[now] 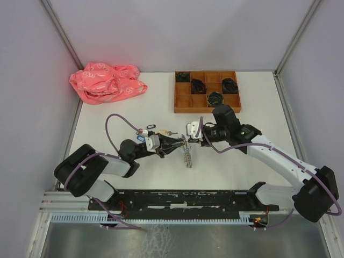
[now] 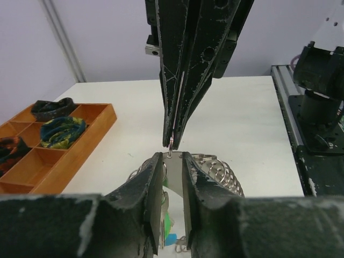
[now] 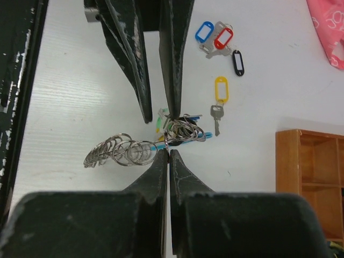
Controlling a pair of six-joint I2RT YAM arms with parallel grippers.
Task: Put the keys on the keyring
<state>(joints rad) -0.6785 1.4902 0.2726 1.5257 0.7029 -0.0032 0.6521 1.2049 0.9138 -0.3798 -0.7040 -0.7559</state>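
From above, the white table carries a crumpled pink plastic bag with white print at the far left. A divided wooden tray sits at the far middle, with four black coiled bundles in separate compartments. The two arms meet mid-table: the left gripper and right gripper point at each other. The keyring, a string of silvery wire rings, trails toward the near side from where they meet. Loose keys lie just beyond the left gripper. In the left wrist view, its own black, scuffed fingers stand a little apart with a shiny metal piece in the gap; whether they press on it I cannot tell. The right gripper fills the top of the view, its jaws flat together on a thin wire loop of the keyring, whose rings fan out behind. Three bundles show in the tray at left. In the right wrist view, its own jaws meet tip to tip at the keyring, whose coil hangs in the air to the left. The left gripper's fingers are parted above it, one tip at the ring cluster. Beyond lie four oblong plastic tags: blue, red, black and yellow, the yellow one with a small silver key.
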